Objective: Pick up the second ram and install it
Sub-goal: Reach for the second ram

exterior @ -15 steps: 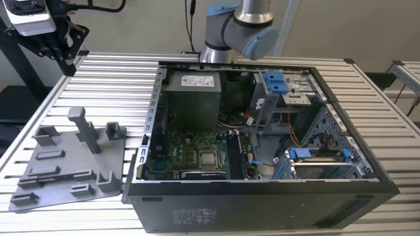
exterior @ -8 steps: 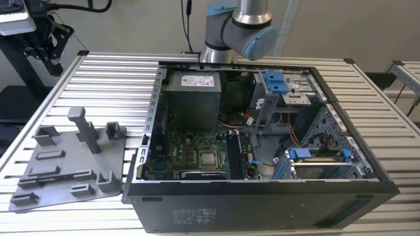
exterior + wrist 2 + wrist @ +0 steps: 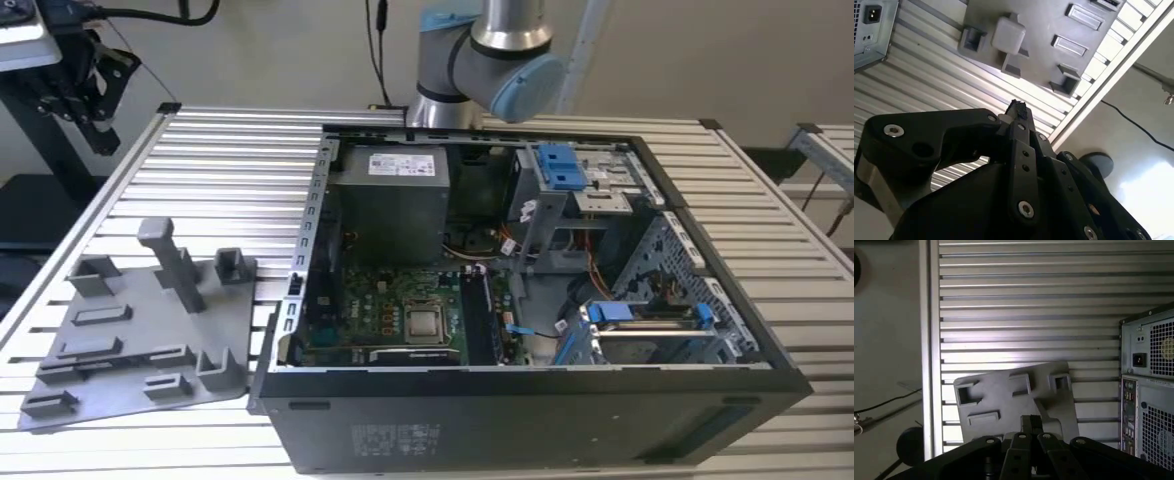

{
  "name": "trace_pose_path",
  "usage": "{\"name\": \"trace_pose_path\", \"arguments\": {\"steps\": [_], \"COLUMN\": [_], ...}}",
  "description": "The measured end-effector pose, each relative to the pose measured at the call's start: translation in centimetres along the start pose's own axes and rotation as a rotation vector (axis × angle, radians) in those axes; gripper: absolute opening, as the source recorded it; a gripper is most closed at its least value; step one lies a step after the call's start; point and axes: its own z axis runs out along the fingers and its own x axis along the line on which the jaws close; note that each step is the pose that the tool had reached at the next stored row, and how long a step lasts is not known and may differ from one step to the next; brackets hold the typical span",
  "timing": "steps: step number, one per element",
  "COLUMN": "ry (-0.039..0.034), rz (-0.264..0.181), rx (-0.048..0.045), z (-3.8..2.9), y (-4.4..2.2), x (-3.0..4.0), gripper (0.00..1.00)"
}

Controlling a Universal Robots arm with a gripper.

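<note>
In both wrist views my gripper [image 3: 1017, 111] [image 3: 1030, 424] hangs high over the slatted table, above the grey holder tray [image 3: 1044, 30] [image 3: 1014, 395]. Its dark fingers sit pressed together, shut, with nothing showing between them. The second ram is out of view. In the exterior view the open computer case [image 3: 534, 400] lies on its side with the green motherboard [image 3: 387, 310] and its long black slots [image 3: 478, 320] exposed. The grey holder tray [image 3: 134, 340] sits at the exterior view's left of the case. The arm [image 3: 487, 60] rises behind the case.
The case's rear panel with its power socket and vents [image 3: 1149, 390] stands close to the tray. Blue-tabbed drive bays [image 3: 641, 320] fill the case at the exterior view's right. A black stand [image 3: 80, 90] and the table's edge rail [image 3: 929, 340] border the work area.
</note>
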Motion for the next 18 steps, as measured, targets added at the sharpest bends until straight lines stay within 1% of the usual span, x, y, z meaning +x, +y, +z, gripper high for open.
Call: {"name": "trace_pose_path", "arguments": {"steps": [2, 3, 4, 11, 18], "ry": [0.0, 0.0, -0.0002, 0.0, 0.0], "rz": [0.0, 0.0, 0.0, 0.0, 0.0], "rx": [0.0, 0.0, -0.0002, 0.0, 0.0], "z": [0.01, 0.01, 0.03, 0.06, 0.09], "y": [-0.11, -0.33, -0.7, -3.85, -7.03], "x": [0.04, 0.06, 0.09, 0.44, 0.35], "gripper": [0.11, 0.11, 0.11, 0.11, 0.11]}}
